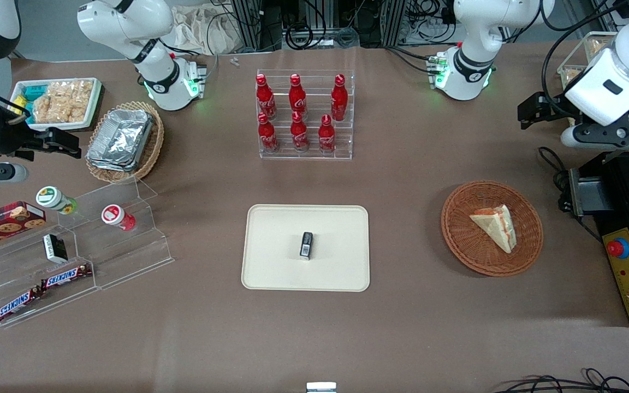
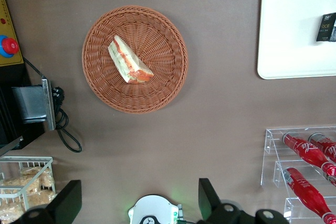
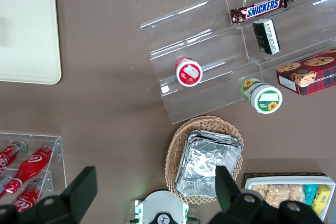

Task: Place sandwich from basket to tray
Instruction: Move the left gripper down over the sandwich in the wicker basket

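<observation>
The sandwich (image 1: pixel 496 224), a pale wedge with red and green filling, lies in the reddish-brown wicker basket (image 1: pixel 456 229) toward the working arm's end of the table. Both show in the left wrist view, the sandwich (image 2: pixel 128 61) inside the basket (image 2: pixel 163 77). The cream tray (image 1: pixel 276 262) lies mid-table beside the basket, with a small black packet (image 1: pixel 306 245) on it. The tray also shows in the left wrist view (image 2: pixel 294 35) and the right wrist view (image 3: pixel 26 35). My left gripper (image 1: pixel 527 112) hangs high above the table, farther from the front camera than the basket. It (image 2: pixel 139 200) is open and empty.
A clear rack of red cola bottles (image 1: pixel 303 114) stands farther from the front camera than the tray. A black control box with a red button (image 1: pixel 625 256) sits beside the basket at the table's end. A tan basket with foil container (image 1: pixel 123 139) and a stepped acrylic snack shelf (image 1: pixel 74 256) lie toward the parked arm's end.
</observation>
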`<action>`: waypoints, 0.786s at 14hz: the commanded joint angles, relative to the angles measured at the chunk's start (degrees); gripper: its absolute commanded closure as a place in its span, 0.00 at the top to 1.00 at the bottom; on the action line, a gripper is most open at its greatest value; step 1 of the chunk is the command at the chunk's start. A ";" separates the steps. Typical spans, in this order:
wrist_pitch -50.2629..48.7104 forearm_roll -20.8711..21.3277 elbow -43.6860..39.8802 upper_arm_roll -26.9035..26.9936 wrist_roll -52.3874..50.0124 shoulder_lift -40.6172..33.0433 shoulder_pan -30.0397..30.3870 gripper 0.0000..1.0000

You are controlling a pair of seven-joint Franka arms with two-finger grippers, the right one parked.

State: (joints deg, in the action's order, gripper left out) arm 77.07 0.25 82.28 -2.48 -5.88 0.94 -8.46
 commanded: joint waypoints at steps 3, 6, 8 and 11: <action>0.28 0.36 -0.11 -0.43 -2.29 -0.15 0.90 1.00; 0.80 0.10 3.12 3.17 -6.07 0.64 0.99 1.00; 5.61 0.10 8.13 5.54 -6.95 0.56 0.91 1.00; 17.46 0.18 17.70 6.52 -12.38 0.47 0.82 1.00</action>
State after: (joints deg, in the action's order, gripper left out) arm 88.24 0.27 93.53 4.46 -13.92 2.53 -7.77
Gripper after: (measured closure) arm 0.000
